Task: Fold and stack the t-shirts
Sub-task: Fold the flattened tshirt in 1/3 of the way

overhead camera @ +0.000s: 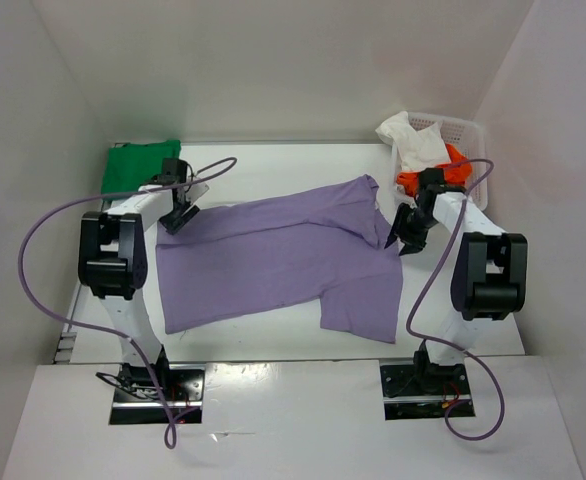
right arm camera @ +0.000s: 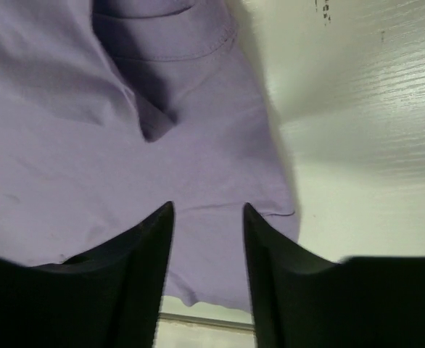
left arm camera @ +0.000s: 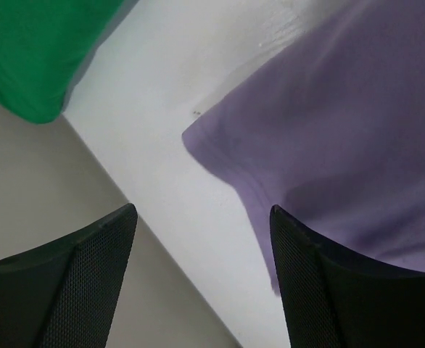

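Both hands are open with nothing between their fingers. The left hand [overhead camera: 181,214] hovers at the far left corner of the lavender t-shirt [overhead camera: 273,262], and the right hand [overhead camera: 403,236] hovers over its right edge. That shirt lies spread out, partly folded and slightly rumpled, across the middle of the white worktop [overhead camera: 273,160].

A green t-shirt [overhead camera: 141,165] looks folded in the far left corner, so I judge one of four done. The white t-shirt [overhead camera: 413,140] and orange-red t-shirt [overhead camera: 428,178] lie bunched in the mesh basket [overhead camera: 470,130] at far right.

Only the overhead view shows the basket and the whole layout. The right wrist view alone shows a stitched band on the lavender cloth. The left wrist view shows bare worktop between the lavender corner and the green cloth.
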Motion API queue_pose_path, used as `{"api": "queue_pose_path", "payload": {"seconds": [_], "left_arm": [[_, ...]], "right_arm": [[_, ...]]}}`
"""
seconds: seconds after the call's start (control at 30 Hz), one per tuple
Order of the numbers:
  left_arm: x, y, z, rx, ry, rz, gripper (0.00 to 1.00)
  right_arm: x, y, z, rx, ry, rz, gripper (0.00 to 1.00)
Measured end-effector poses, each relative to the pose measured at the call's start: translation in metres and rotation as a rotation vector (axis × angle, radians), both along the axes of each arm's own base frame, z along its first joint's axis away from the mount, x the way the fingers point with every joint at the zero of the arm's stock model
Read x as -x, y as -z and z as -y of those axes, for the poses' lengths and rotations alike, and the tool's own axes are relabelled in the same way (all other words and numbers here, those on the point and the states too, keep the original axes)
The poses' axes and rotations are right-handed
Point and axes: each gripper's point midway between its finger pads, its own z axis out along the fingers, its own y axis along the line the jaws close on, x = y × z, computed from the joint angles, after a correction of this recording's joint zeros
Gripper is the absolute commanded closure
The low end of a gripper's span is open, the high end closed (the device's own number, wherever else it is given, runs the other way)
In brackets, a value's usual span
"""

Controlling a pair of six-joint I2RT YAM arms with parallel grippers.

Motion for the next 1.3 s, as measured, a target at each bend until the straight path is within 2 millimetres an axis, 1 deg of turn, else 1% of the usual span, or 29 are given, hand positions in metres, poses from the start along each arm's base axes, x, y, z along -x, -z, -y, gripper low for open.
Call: {"api": "queue_pose_path", "payload": {"seconds": [0.07, 0.1, 0.17, 0.2, 0.23, 0.27, 0.3, 0.33, 0.37, 0.4, 0.43, 0.53, 0.57, 0.6, 0.73, 0.83, 0.9, 0.97, 1.03, 1.13, 1.17, 1.2, 1.23, 1.27, 1.3], "left_arm": [[-0.001, 0.012, -0.002, 0.008, -0.021, -0.007, 0.18], [-0.001, 0.017, -0.004, 0.010, -0.030, -0.013, 0.18], [-0.001, 0.027, -0.008, 0.008, -0.042, -0.027, 0.19], [-0.002, 0.026, -0.009, 0.004, -0.046, -0.022, 0.23], [-0.003, 0.027, -0.008, 0.009, -0.046, -0.018, 0.28], [-0.003, 0.028, -0.008, 0.014, -0.047, -0.017, 0.38], [-0.003, 0.030, -0.007, 0.021, -0.052, -0.017, 0.44], [-0.004, 0.032, -0.006, 0.024, -0.056, -0.018, 0.53], [-0.004, 0.035, -0.005, 0.029, -0.056, -0.019, 0.67], [-0.005, 0.038, -0.005, 0.030, -0.055, -0.021, 0.80], [-0.006, 0.040, -0.005, 0.031, -0.051, -0.023, 0.83], [-0.008, 0.043, -0.006, 0.020, -0.052, -0.018, 0.83], [-0.009, 0.043, -0.006, 0.020, -0.051, -0.013, 0.83], [-0.011, 0.042, -0.007, 0.018, -0.050, -0.009, 0.83], [-0.018, 0.041, -0.001, 0.005, -0.019, 0.008, 0.83], [-0.026, 0.039, 0.011, 0.002, 0.011, 0.030, 0.83], [-0.036, 0.036, 0.021, 0.000, 0.033, 0.049, 0.84], [-0.052, 0.032, 0.027, -0.008, 0.049, 0.077, 0.84], [-0.071, 0.027, 0.033, -0.016, 0.061, 0.110, 0.84], [-0.095, 0.019, 0.031, -0.031, 0.050, 0.161, 0.84], [-0.100, 0.015, 0.031, -0.035, 0.046, 0.174, 0.84], [-0.104, 0.012, 0.029, -0.042, 0.040, 0.186, 0.82], [-0.107, 0.009, 0.028, -0.048, 0.035, 0.195, 0.76], [-0.109, 0.006, 0.028, -0.052, 0.032, 0.203, 0.76], [-0.110, 0.006, 0.027, -0.052, 0.028, 0.208, 0.66]], "right_arm": [[0.000, 0.005, 0.001, 0.003, 0.009, 0.003, 0.40], [0.000, 0.008, 0.001, 0.003, 0.012, 0.005, 0.34], [0.003, 0.013, 0.001, 0.002, 0.022, -0.002, 0.32], [0.004, 0.015, 0.001, 0.002, 0.025, -0.003, 0.32], [0.004, 0.016, 0.002, 0.002, 0.028, -0.003, 0.32], [0.004, 0.017, 0.002, 0.002, 0.032, -0.002, 0.32], [0.004, 0.019, 0.002, 0.003, 0.035, -0.002, 0.32], [0.004, 0.020, 0.003, 0.006, 0.037, -0.003, 0.32], [0.003, 0.021, 0.003, 0.008, 0.041, -0.004, 0.35], [0.003, 0.024, 0.004, 0.012, 0.044, -0.006, 0.39], [0.001, 0.026, 0.004, 0.014, 0.047, -0.007, 0.54], [0.002, 0.036, 0.007, 0.025, 0.058, -0.025, 0.86], [0.002, 0.038, 0.007, 0.026, 0.060, -0.026, 1.00], [0.003, 0.039, 0.008, 0.027, 0.065, -0.031, 1.00], [0.013, 0.050, 0.014, 0.025, 0.092, -0.066, 1.00], [0.018, 0.054, 0.017, 0.014, 0.111, -0.085, 1.00], [0.019, 0.054, 0.018, 0.004, 0.121, -0.085, 1.00], [0.022, 0.053, 0.019, 0.001, 0.128, -0.088, 1.00], [0.024, 0.053, 0.021, 0.007, 0.131, -0.090, 0.91], [0.025, 0.051, 0.025, 0.027, 0.133, -0.085, 0.82], [0.025, 0.049, 0.026, 0.037, 0.133, -0.079, 0.78], [0.024, 0.045, 0.028, 0.049, 0.130, -0.067, 0.68], [0.023, 0.040, 0.029, 0.063, 0.123, -0.048, 0.63], [0.021, 0.033, 0.030, 0.076, 0.122, -0.023, 0.58], [0.019, 0.027, 0.030, 0.092, 0.115, 0.001, 0.53]]}}
